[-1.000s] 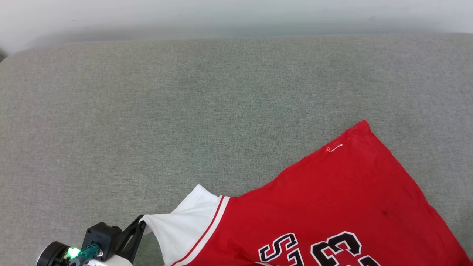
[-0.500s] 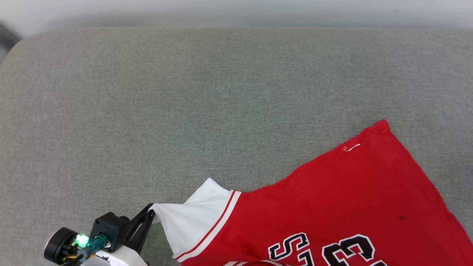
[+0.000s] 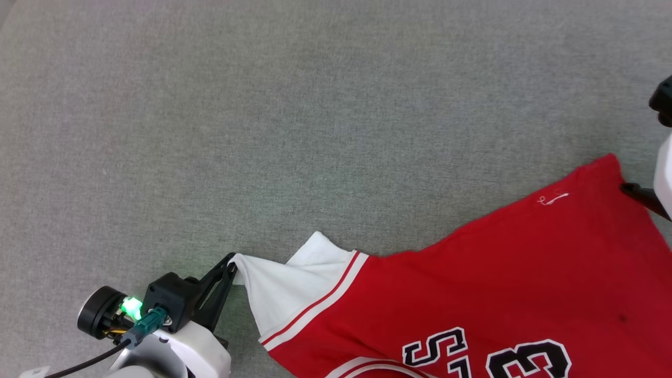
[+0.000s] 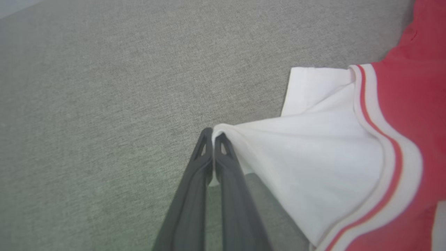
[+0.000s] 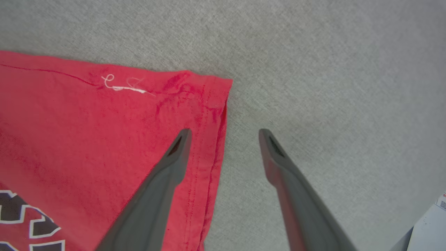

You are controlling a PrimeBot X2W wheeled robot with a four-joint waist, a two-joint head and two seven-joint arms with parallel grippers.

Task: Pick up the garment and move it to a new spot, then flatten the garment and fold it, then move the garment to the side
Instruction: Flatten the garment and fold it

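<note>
On the left of a grey upholstered surface [image 3: 262, 105], the left gripper [image 4: 213, 134] is seen clamped shut on the tip of a white sleeve [image 4: 313, 157], which is drawn taut into a peak and raised a little off the cloth below. Further right, the garment [image 3: 499, 283] is spread lettering-up across the lower right of the surface. Its red body lies mostly flat, and the black numerals [image 3: 525, 362] are cut off by the head view's lower edge. At the far corner of the hem [image 5: 209, 90], near a loose white thread [image 5: 122, 87], the right gripper [image 5: 225, 131] is held wide open with nothing gripped, one finger above the red fabric and the other above bare grey. The shift to a new spot appears done and flattening is judged under way. The sleeve is yet to be smoothed, and the folding and the move aside are not yet begun.
</note>
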